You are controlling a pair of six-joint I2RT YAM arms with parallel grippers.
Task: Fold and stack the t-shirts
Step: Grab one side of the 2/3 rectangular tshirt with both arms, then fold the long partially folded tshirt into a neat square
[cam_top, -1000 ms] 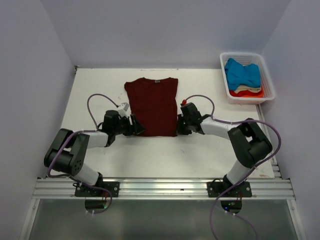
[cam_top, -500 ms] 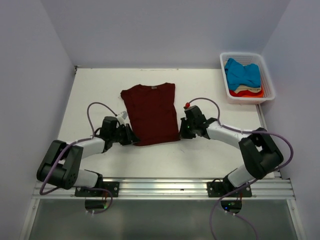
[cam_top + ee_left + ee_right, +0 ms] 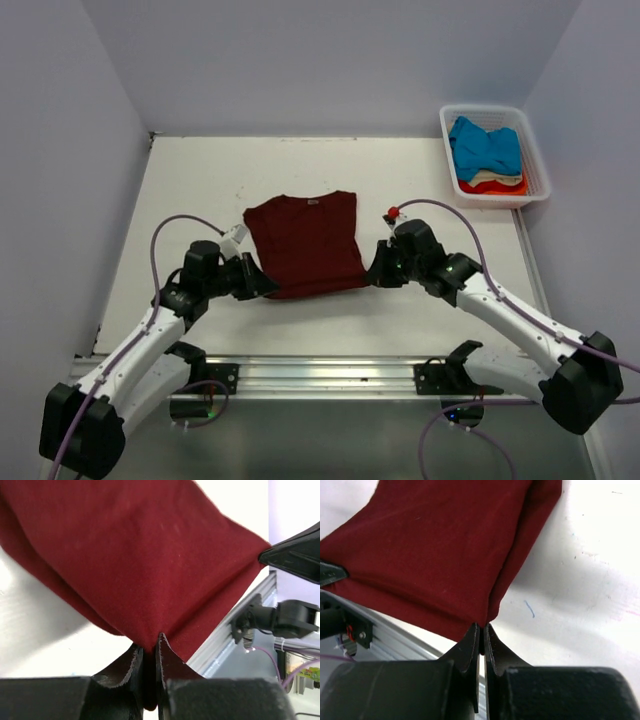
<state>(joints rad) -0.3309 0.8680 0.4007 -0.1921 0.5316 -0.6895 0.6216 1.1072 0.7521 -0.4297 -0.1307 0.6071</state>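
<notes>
maroon t-shirt: mid-table on the white table, collar at the far side, sleeves tucked under, held at both near hem corners.
left gripper: clenched on the near-left hem corner; the wrist view shows cloth pinched between its fingers.
right gripper: clenched on the near-right hem corner, cloth nipped at the fingertips.
white slatted basket: far-right corner, well apart from the held shirt; blue t-shirt on top, cream t-shirt and orange-red t-shirt under it at the near end.
in the way: purple cables arch beside each shirt edge; aluminium rail runs along the near table edge, close behind both grippers.
</notes>
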